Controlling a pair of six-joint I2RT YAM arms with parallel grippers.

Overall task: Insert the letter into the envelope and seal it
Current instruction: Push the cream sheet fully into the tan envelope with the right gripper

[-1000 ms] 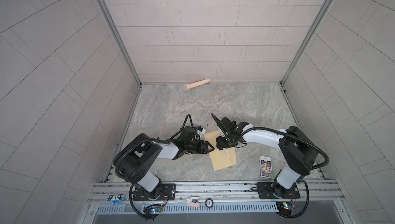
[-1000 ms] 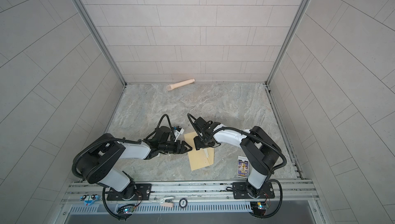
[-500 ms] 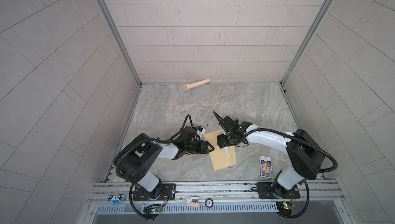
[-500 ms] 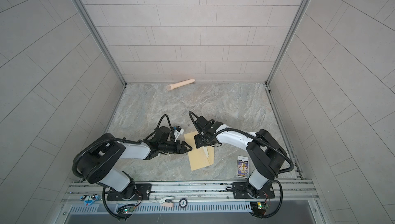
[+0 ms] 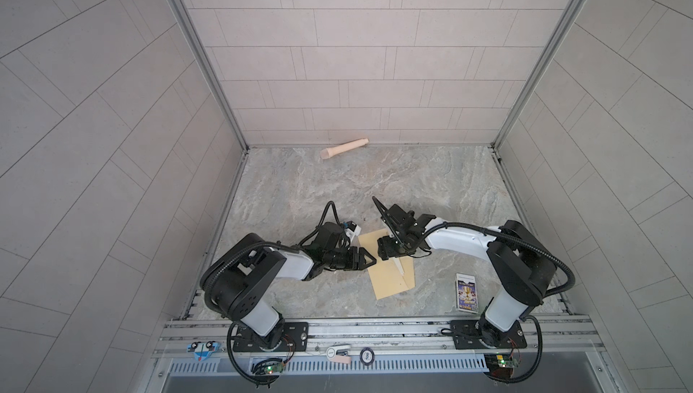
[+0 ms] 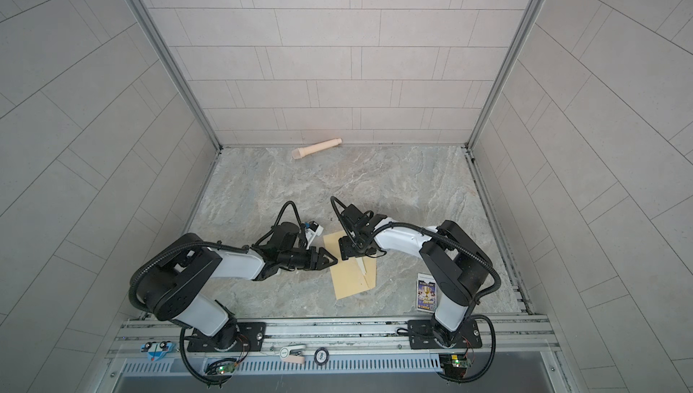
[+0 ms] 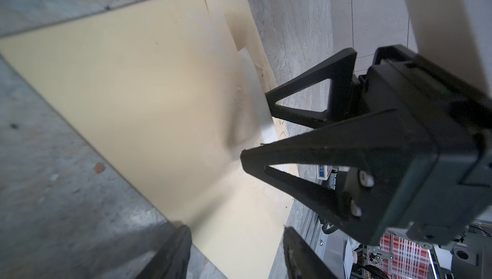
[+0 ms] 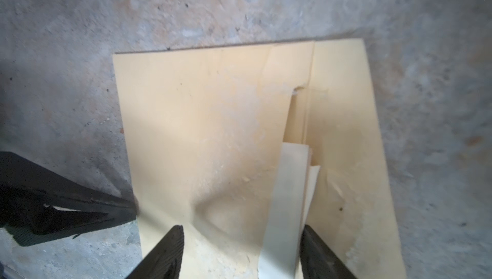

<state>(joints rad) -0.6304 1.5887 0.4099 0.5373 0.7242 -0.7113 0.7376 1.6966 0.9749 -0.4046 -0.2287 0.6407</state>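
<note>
Right pincer (image 8: 242, 228): jaws wide apart, pointing down over the envelope (image 8: 199, 131), clamping nothing.
Right fingers (image 8: 170, 251): tips low at the paper. One is at the envelope's face beside a dimple, the other is past the letter (image 8: 287, 197), so the pale strip runs between them.
Left pincer (image 7: 235, 229): jaws also apart, lying low and aimed at the right pincer. Its tips are at the envelope's edge, which runs between them. No grip shows.
Pincer spacing: in both top views the two are near each other and do not touch.
Envelope: flat on the bench (image 5: 431, 185), right under the right pincer and just ahead of the left one. In both top views the right pincer hides one end.
Flap (image 8: 346, 131): open and spread flat on the side of the envelope away from the left pincer.
Letter: only a narrow strip shows, poking from the envelope's mouth along the flap fold. The rest is under the envelope's front.
Card box (image 5: 466, 293): on the bench, well apart from the right pincer, back toward that arm's base.
Tube (image 5: 344, 148): peach-coloured, far beyond both pincers, against the back wall.
</note>
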